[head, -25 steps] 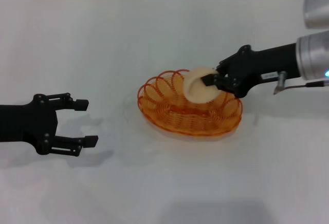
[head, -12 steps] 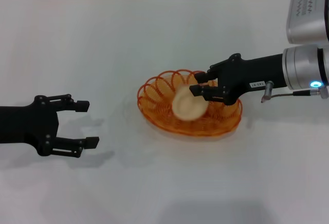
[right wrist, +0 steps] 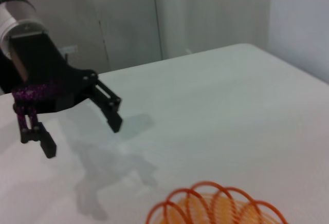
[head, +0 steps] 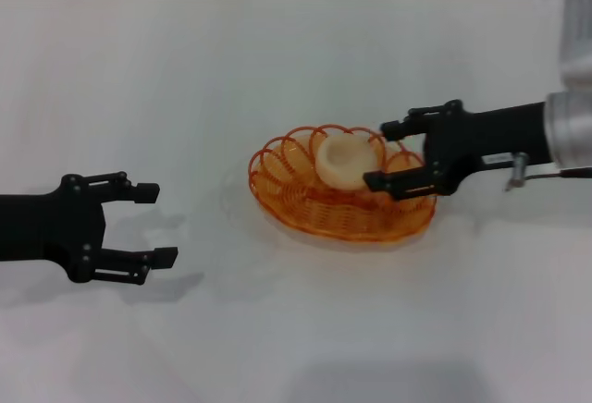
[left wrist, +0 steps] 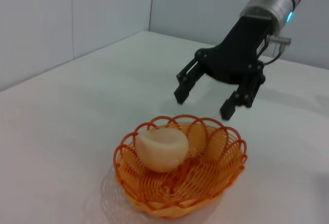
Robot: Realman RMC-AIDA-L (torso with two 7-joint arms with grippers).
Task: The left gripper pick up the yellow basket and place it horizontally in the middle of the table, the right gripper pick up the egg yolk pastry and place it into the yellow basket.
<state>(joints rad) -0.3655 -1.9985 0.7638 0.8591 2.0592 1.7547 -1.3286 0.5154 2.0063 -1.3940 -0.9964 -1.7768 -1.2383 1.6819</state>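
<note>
— How wide is your right pincer (head: 387, 155), and is it touching anything?

— Your right pincer is spread wide and holds nothing. Its fingers (left wrist: 230, 107) hang over the right part of the basket (head: 305, 204), one above the far rim, one above the inside, and the left wrist view shows them clear of both wire and pastry (head: 345, 161). Your left pincer (head: 157, 223) is also released, empty, hovering over the table (head: 296, 329) well to the left of the basket.

— What differs from a second ago?

— Then your right pincer was clamped on the pastry above the basket. It has let go since, and its arm has pulled back a little to the right. The left pincer has not moved.

— And the basket?

— It sits near the middle of the table with the pastry resting inside, towards the far side.
</note>
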